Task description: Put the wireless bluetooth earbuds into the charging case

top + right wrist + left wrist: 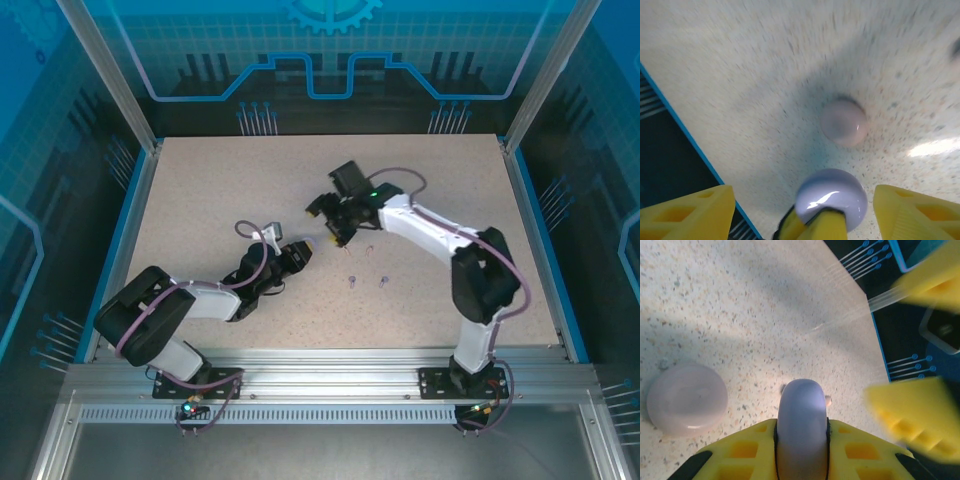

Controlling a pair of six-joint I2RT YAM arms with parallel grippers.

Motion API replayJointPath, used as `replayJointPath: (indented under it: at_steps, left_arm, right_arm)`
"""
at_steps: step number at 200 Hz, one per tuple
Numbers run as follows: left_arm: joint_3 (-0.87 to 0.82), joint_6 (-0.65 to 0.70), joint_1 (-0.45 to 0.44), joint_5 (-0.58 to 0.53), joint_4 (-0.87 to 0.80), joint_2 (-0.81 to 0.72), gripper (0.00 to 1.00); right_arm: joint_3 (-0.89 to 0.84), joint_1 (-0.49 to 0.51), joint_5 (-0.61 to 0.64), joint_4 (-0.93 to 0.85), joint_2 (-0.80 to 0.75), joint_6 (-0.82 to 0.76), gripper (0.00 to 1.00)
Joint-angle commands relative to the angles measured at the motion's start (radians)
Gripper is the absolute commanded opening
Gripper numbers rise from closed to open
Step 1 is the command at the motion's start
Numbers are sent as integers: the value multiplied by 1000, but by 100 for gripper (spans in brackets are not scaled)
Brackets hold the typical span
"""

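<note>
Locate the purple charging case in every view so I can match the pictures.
Top external: too small to make out; look at the left pincer tip, near the centre.
Left wrist: purple case bottom centre, gripped on edge by that pincer.
Right wrist: purple case bottom centre too.
Shared landmark: the pink case, lying flat nearby.

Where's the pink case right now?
In the left wrist view the pink case lies flat on the table at lower left, beside but apart from the purple case gripped by the left end effector.
</note>
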Motion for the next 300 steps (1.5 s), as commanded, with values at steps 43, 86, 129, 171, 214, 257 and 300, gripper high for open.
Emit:
replayJointPath:
  at_steps: [43, 86, 129, 171, 214, 257, 300]
  left_arm:
    - [117, 171, 62, 283, -226, -111, 10]
    - [192, 236, 197, 563, -356, -147, 11]
    - [257, 305, 237, 736, -486, -166, 11]
    - [241, 296, 237, 759, -471, -189, 11]
    - [240, 293, 237, 771, -475, -206, 11]
    - [242, 298, 237, 787, -481, -213, 10]
    - [244, 300, 237, 790, -475, -212, 8]
  right_arm:
    - [-124, -141, 198, -103, -291, -467, 82]
    - [-519, -157, 73, 287, -551, -805, 87]
    - [-741, -170, -215, 517, -651, -868, 88]
    - [-759, -160, -402, 670, -553, -814, 86]
    - [-673, -113, -415, 664, -429, -816, 84]
    - [-627, -74, -399, 670, -366, -810, 82]
    - [-602, -49, -383, 666, -334, -808, 81]
